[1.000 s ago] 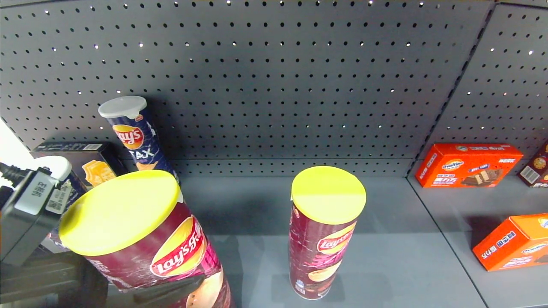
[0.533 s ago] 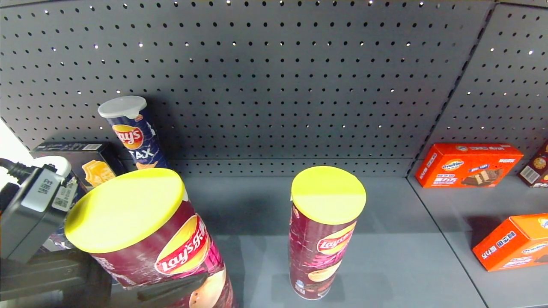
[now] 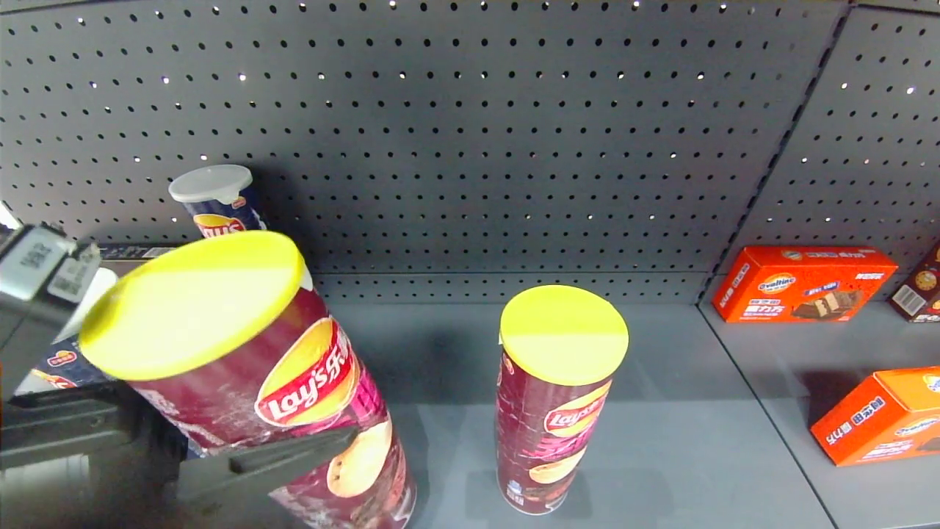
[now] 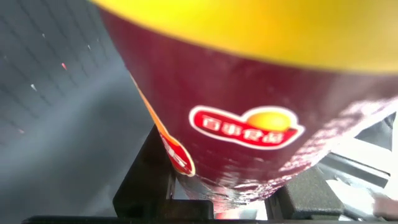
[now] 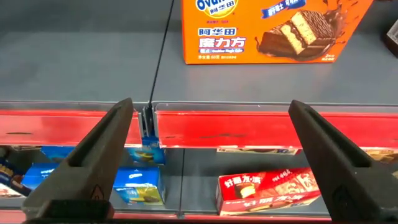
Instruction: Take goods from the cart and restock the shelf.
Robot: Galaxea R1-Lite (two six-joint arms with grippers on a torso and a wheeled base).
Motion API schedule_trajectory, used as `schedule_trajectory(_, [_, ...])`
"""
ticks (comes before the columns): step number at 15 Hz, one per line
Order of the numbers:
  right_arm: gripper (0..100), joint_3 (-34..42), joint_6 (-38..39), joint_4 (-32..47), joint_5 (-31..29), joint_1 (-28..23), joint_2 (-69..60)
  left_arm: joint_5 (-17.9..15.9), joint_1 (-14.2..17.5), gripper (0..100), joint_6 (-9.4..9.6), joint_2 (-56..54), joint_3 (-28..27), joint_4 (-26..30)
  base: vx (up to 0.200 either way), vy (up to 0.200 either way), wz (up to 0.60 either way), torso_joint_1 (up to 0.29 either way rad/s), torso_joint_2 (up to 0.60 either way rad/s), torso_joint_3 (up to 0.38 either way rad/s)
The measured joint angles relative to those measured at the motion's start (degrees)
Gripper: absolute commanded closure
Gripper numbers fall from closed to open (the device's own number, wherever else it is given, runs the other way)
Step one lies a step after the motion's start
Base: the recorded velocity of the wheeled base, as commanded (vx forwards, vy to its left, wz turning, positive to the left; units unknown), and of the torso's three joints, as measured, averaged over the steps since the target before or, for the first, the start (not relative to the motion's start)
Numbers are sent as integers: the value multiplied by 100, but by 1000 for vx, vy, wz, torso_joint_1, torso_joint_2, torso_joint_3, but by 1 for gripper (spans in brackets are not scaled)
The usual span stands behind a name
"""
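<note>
A maroon chip can with a yellow lid (image 3: 242,367) is held tilted at the shelf's front left, its lid leaning left. My left gripper (image 3: 286,448) is shut on its lower body, with one dark finger (image 3: 294,454) across the front. In the left wrist view the same can (image 4: 249,118) sits between both fingers of the left gripper (image 4: 224,190). A second maroon can (image 3: 554,397) stands upright mid-shelf on the grey shelf board (image 3: 698,441). My right gripper (image 5: 211,158) hangs open and holds nothing, in front of a red shelf edge (image 5: 217,127).
A blue can with a white lid (image 3: 213,198) stands at the back left, partly behind the held can. A dark box (image 3: 59,360) lies at the far left. Orange boxes (image 3: 800,283) (image 3: 877,415) lie at the right. A pegboard wall (image 3: 470,147) backs the shelf.
The held can has risen and shifted up and left, now covering more of the blue can and the dark box. The standing can and the boxes have not moved.
</note>
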Motion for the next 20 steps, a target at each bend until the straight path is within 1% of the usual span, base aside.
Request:
schedule_trajectory(1, [0,0,0,0,0,0,0,43,17,100,145,106,-205,6,0,0,0,0,0,0])
schedule_trajectory(3, [0,0,0,0,0,2,0,262,50,100,429,464,-690,13,0,0,0,0,0,0])
schedule_trajectory(5, [0,0,0,0,0,2,0,673,90,100,651,866,-1158,44,0,0,0,0,0,0])
schedule_trajectory(6, [0,0,0,0,2,2,0,831,99,100,719,1044,-1326,57,0,0,0,0,0,0])
schedule_trajectory(9, [0,0,0,0,2,2,0,922,99,100,785,1518,-1798,121,0,0,0,0,0,0])
schedule_trajectory(12, [0,0,0,0,2,2,0,917,72,100,789,1837,-2122,216,0,0,0,0,0,0])
schedule_trajectory(17, [0,0,0,0,0,2,0,917,-2,100,789,2311,-2384,200,0,0,0,0,0,0])
schedule_trajectory(20, [0,0,4,0,2,-2,0,867,-17,100,772,2648,-2448,195,0,0,0,0,0,0])
